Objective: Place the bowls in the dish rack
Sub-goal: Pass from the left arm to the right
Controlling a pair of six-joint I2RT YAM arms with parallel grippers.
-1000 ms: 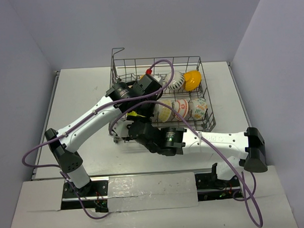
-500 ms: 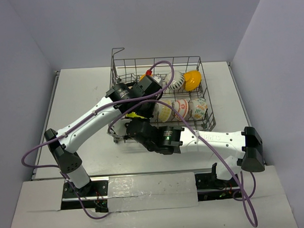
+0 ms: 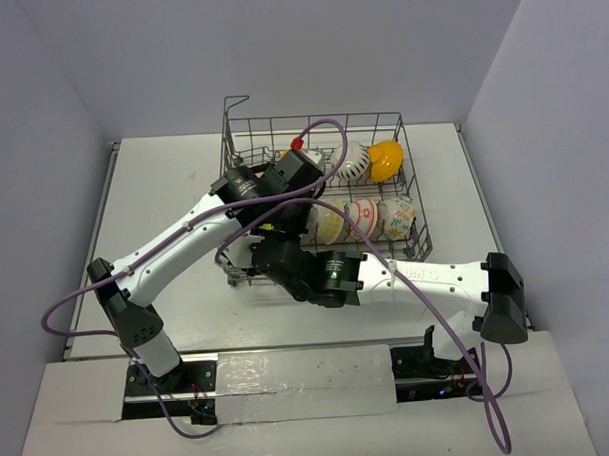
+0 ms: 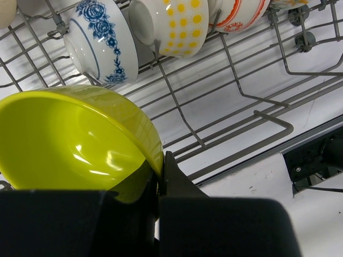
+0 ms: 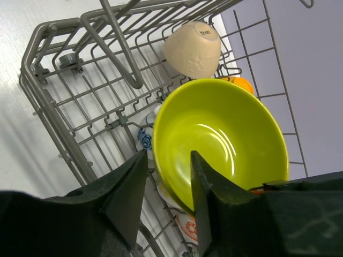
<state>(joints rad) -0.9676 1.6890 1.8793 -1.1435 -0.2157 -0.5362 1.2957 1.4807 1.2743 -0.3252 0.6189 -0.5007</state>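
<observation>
lime green bowl (image 4: 69, 139), blue-flowered bowl (image 4: 99, 40), grey rack (image 4: 273, 118)

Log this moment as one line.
left pincer shut on lime bowl | right pincer open at its rim | lime bowl over dish rack

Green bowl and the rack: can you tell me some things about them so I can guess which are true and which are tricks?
1. The left gripper pinches the rim of the green bowl. True.
2. The green bowl lies upside down on the table. False: it is held above the rack, its hollow showing.
3. A blue-flowered bowl sits in the rack. True.
4. The rack has nothing in it. False: a yellow-dotted bowl and others stand in it too.
5. The right gripper is shut tight. False: its fingers stand apart, right at the green bowl's rim.
</observation>
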